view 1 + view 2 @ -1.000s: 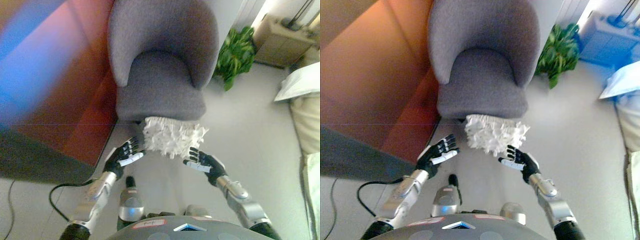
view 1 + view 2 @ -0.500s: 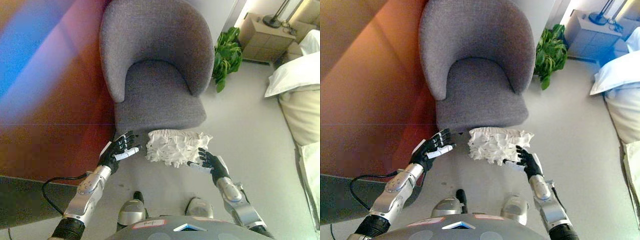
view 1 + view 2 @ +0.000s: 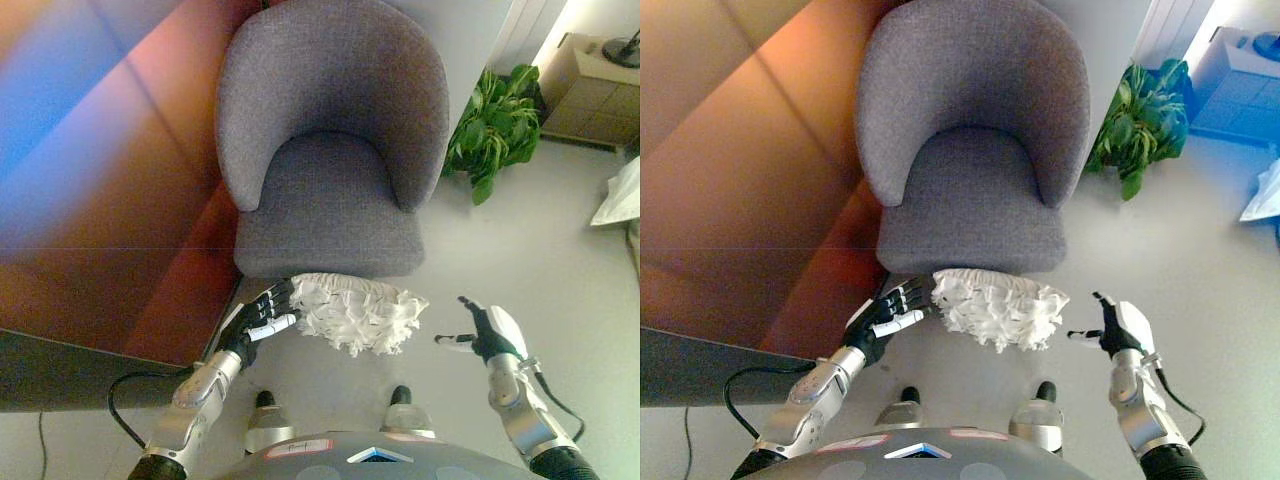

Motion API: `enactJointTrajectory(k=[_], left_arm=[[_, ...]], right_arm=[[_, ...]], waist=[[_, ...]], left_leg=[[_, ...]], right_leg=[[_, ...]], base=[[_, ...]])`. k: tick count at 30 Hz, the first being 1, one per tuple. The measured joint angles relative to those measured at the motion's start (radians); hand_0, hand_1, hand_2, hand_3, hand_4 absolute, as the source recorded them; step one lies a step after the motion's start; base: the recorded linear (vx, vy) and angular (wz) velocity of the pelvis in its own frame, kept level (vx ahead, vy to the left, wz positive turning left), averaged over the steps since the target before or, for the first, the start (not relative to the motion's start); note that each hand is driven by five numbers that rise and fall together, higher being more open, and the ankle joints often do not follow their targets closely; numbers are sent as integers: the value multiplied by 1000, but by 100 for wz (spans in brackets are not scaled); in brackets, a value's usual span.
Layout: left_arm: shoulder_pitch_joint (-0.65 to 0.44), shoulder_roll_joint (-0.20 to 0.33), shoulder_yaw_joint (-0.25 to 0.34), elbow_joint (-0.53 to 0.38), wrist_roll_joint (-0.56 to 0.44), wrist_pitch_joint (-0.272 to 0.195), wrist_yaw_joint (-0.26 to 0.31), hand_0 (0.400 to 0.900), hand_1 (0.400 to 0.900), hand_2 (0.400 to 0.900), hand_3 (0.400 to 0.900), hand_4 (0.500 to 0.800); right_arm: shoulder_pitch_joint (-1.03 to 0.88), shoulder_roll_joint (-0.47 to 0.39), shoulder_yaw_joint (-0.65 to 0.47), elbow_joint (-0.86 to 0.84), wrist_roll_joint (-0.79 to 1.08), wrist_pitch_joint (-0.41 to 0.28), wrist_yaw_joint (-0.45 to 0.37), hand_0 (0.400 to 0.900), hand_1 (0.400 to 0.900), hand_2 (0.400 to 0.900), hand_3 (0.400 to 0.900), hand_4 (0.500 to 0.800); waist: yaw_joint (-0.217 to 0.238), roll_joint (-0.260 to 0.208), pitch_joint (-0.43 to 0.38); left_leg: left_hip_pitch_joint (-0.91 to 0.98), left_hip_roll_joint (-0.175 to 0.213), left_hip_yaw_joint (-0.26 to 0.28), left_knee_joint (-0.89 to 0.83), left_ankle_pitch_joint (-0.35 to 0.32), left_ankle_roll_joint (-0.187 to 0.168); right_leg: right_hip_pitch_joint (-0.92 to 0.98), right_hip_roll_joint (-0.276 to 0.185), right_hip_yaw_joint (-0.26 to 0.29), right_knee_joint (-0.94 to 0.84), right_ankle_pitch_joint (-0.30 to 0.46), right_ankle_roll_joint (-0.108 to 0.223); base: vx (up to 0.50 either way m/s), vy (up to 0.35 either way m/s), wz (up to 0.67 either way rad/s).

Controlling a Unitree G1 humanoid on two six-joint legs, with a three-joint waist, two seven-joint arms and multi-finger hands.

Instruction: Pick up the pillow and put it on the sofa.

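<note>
My right hand (image 3: 487,333) has swung out to the right, away from the white ruffled fabric pillow (image 3: 355,311), its fingers spread and empty. My left hand (image 3: 262,316) lies with straight fingers just short of the pillow's left edge. The pillow sits just below the near edge of the grey upholstered tub sofa (image 3: 330,150).

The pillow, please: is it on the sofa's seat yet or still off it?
Off it. The pillow lies below the front edge of the sofa, whose seat is bare.
</note>
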Motion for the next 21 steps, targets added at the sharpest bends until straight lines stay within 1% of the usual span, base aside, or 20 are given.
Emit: enactJointTrajectory(k=[3,5,7,8,9,11,12,13,16,19,21], left_arm=[[-28,21,0,-1,-1,-1,-8,900,900,900,900,800],[-86,43,-12,-1,-3,-6,-8,900,900,900,900,800],[-151,66,-31,-1,-12,-26,-10,900,900,900,900,800],[-181,74,-37,-3,-13,-46,-9,900,900,900,900,800],[-210,96,-47,-15,-13,-78,-10,900,900,900,900,800],[-273,126,-60,-27,-13,-117,-12,900,900,900,900,800],[-316,138,-72,-27,-13,-134,-10,900,900,900,900,800],[-349,145,-79,-27,-13,-146,-8,900,900,900,900,800],[-418,166,-120,-25,-10,-173,-2,900,900,900,900,800],[-452,171,-154,-26,-10,-198,9,900,900,900,900,800],[-477,175,-168,-27,-10,-208,29,900,900,900,900,800]], right_arm=[[-56,-9,4,2,-56,3,-29,900,900,900,900,800],[-127,-11,10,13,-62,5,-65,900,900,900,900,800],[-196,-17,11,22,-61,5,-92,900,900,900,900,800],[-223,-20,16,25,-60,4,-104,900,900,900,900,800],[-259,-27,32,35,-60,1,-129,900,900,900,900,800],[-329,-29,44,58,-57,-2,-155,900,900,900,900,800],[-363,-29,48,66,-47,-1,-170,900,900,900,900,800],[-398,-28,51,74,-40,-2,-179,900,900,900,900,800],[-500,-26,57,104,-12,-3,-189,900,900,900,900,800],[-581,-32,88,143,8,0,-197,900,900,900,900,800],[-641,-36,108,183,29,6,-215,900,900,900,900,800]], waist=[[3,-13,19],[2,-16,64],[-3,-6,132],[-7,-4,159],[-8,-3,192],[-11,-2,252],[-9,-7,285],[-4,-9,310],[17,-8,348],[16,-2,356],[15,4,360]], left_leg=[[-76,-2,-12,6,14,-32],[-157,-12,-32,49,25,-43],[-242,-24,-42,104,29,-30],[-278,-24,-33,129,31,-18],[-334,-23,-20,176,27,-11],[-434,-23,-11,253,22,-4],[-500,-26,-12,313,14,4],[-554,-26,-14,355,6,5],[-715,-26,-34,491,-19,16],[-820,-22,-47,606,-62,28],[-877,-21,-50,666,-80,36]], right_leg=[[-74,-9,-2,31,-1,0],[-154,-31,1,91,-6,-2],[-223,-66,7,175,-37,3],[-259,-87,7,220,-53,2],[-314,-110,7,294,-81,0],[-409,-152,16,418,-131,-4],[-474,-176,30,489,-161,-9],[-528,-188,45,541,-179,-9],[-679,-206,80,650,-196,-19],[-770,-213,120,719,-207,-14],[-821,-216,143,752,-208,-12]], base=[[-159,-64,37],[-187,-84,43],[-220,-129,45],[-251,-129,44],[-190,-65,28],[-203,-14,16],[-225,12,11],[-182,19,8],[-137,62,-1],[-136,86,-4],[-84,95,-2]])
